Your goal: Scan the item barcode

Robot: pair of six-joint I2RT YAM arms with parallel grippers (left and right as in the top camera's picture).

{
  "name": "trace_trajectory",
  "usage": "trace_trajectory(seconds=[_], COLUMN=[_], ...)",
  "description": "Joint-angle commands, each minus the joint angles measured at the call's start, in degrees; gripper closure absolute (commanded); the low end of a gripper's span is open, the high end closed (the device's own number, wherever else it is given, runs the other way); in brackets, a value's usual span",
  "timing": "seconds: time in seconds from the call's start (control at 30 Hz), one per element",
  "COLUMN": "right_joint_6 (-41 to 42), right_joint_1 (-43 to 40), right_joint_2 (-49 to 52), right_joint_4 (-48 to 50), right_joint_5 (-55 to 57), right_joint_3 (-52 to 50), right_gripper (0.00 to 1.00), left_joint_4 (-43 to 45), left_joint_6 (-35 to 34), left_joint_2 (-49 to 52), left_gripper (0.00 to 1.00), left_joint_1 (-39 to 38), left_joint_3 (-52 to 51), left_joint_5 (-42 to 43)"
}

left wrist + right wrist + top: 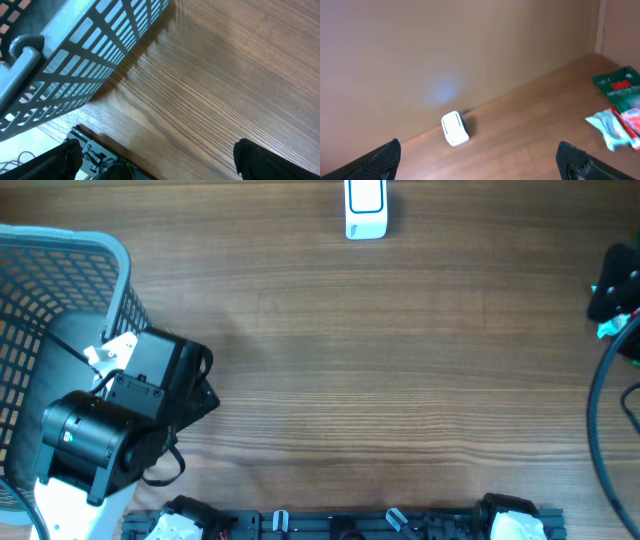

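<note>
The left arm (110, 420) sits closest to the overhead view, beside the grey basket (60, 238). The left fingers (55, 160) stand wide apart over the bare desk (350, 380), holding nothing. At the far middle edge stands 1 small white device (365, 208) — probably the scanner. The right fingers (380, 160) are also fully spread and empty. At the far right lie the items: a green packet (619, 87) and a crinkled pale packet (605, 125) — probably light, thin, slippery film, best pinched by 1 edge. No barcode shows. Nothing blocks the scanner.
</note>
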Motion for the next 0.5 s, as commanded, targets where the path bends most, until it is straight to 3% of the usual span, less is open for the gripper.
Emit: trace_trajectory(seconds=[0.0, 0.17, 0.33, 0.47], right_joint_6=[1.0, 3.6, 6.8, 12.6], right_joint_1=[5.0, 8.0, 8.0, 8.0], right_joint_2=[-9.1, -28.2, -48.1, -56.8], right_joint_4=[9.5, 34.5, 66.0, 82.9], right_joint_5=[3.2, 4.3, 4.3, 4.3], right_joint_3=[-13.2, -45.3, -77.0, -94.1], right_gripper=[0.0, 0.0, 0.0, 0.0], left_joint_4=[0.0, 0.0, 0.0, 0.0], left_joint_6=[0.7, 0.7, 0.7, 0.7], left_joint_2=[-0.2, -0.2, -0.2, -0.2], left_gripper=[0.0, 0.0, 0.0, 0.0], left_joint_1=[0.0, 0.0, 0.0, 0.0], left_joint_3=[0.2, 0.2, 0.2, 0.2], left_joint_5=[-0.8, -0.8, -0.8, -0.8])
